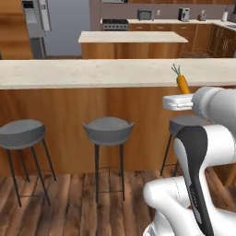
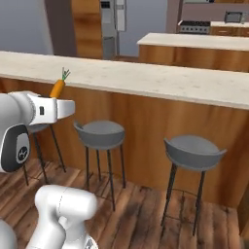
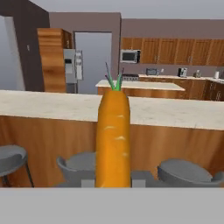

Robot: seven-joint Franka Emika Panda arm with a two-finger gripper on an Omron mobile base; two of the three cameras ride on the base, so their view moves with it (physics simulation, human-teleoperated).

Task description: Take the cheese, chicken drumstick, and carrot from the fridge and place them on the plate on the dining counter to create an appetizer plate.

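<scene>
The speckled beige bench (image 1: 92,73) with grey stools (image 1: 109,130) lies ahead of the fingers (image 3: 114,181), which pinch the carrot (image 3: 113,140) by its thick lower end, so its tall leafy tip could tilt or slip free during travel.

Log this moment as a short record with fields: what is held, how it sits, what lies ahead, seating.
held item: carrot, shut in the gripper
carrot pose: upright, green top up, poking above the hand in both base views
ahead: dining counter, beige stone top over wood panelling
seating: grey stools along the counter's near side
background: second counter and wooden cabinets behind
</scene>
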